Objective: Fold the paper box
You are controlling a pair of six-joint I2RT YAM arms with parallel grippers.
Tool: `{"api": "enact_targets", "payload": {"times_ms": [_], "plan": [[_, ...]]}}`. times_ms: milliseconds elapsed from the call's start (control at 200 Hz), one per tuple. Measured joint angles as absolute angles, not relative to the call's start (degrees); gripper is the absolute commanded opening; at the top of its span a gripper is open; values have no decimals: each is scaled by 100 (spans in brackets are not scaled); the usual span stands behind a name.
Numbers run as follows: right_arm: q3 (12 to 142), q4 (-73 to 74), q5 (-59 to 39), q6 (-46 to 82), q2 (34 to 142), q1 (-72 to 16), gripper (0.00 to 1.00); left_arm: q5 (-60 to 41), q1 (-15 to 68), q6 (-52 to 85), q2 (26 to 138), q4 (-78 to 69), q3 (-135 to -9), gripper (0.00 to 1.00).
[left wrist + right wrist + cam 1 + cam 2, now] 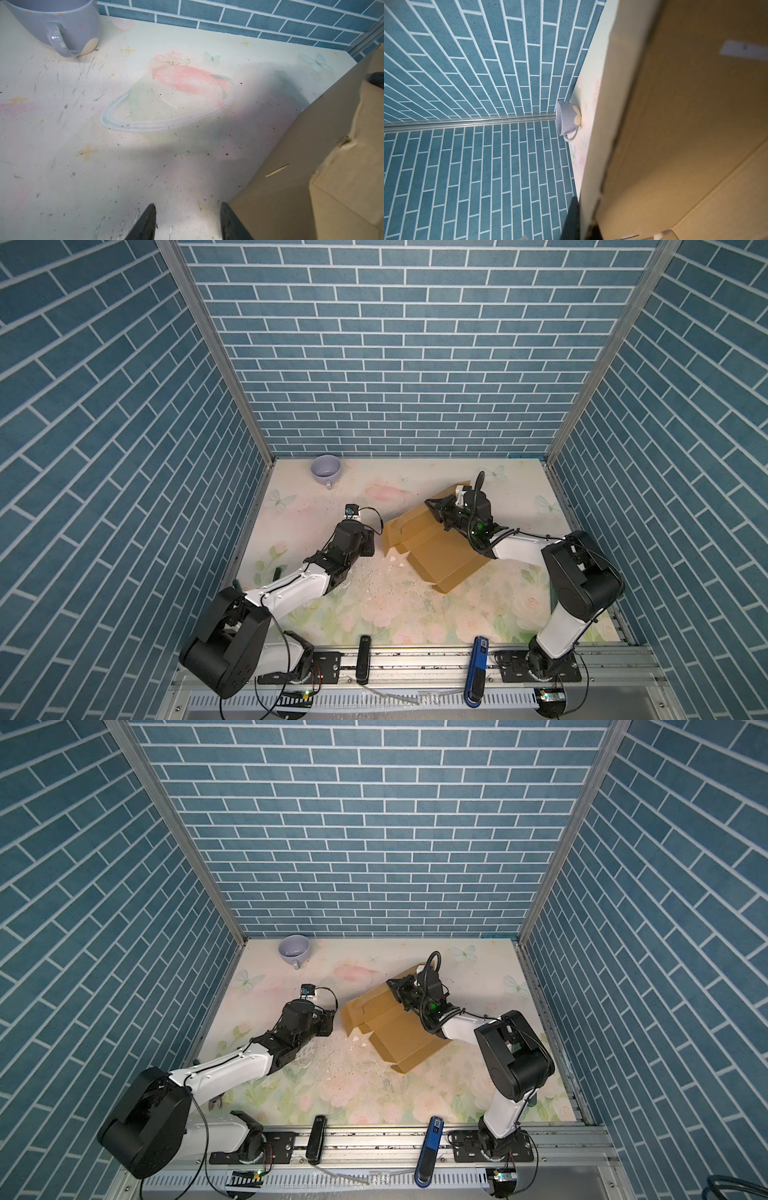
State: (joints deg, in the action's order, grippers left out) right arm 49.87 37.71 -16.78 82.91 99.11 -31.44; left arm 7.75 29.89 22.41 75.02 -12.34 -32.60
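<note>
The paper box [440,551] [401,1031] is tan cardboard, partly folded, and stands tilted right of the table's middle. My right gripper [434,506] [392,984] holds its raised far panel at the top edge. In the right wrist view the right gripper [584,226] is shut on that panel's thin edge, with the paper box [685,124] filling one side. My left gripper [376,540] [332,1021] hangs low just left of the box's flaps. The left wrist view shows the left gripper [188,220] open over bare table, one finger [230,222] right beside the paper box [311,166].
A lilac mug [326,470] [294,948] [56,27] [568,119] stands in the back left corner. White crumbs [382,572] lie near the box's front. A black tool [363,659] and a blue one [478,668] rest on the front rail. Blue brick walls enclose three sides.
</note>
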Motion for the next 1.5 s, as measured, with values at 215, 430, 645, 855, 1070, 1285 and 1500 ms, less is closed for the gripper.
{"api": "enact_targets", "payload": {"times_ms": [215,430,645,855,1070,1285,1500], "plan": [[4984,3774,-1680,8254,9911,-3131,1,777,2886,2141,7301,-1122,-3267,54],[4984,3769,-1706,8243,9911,-3131,1,519,2657,2084,7881,-1201,-3474,51],[4984,3765,-1747,8217,9911,-3116,1,97,2655,2073,9050,-1498,-4010,50],[4987,3769,-1780,8217,9911,-3116,1,-178,2783,2075,9397,-1772,-4392,50],[4987,3769,-1850,8215,9911,-3107,1,-242,3057,2082,9378,-1890,-4366,50],[4984,3782,-1955,8200,9924,-3089,1,-213,3201,2082,9308,-1920,-4276,49],[4984,4069,-2112,8128,10086,-3063,1,-169,3267,2123,9148,-1914,-4211,49]]}}
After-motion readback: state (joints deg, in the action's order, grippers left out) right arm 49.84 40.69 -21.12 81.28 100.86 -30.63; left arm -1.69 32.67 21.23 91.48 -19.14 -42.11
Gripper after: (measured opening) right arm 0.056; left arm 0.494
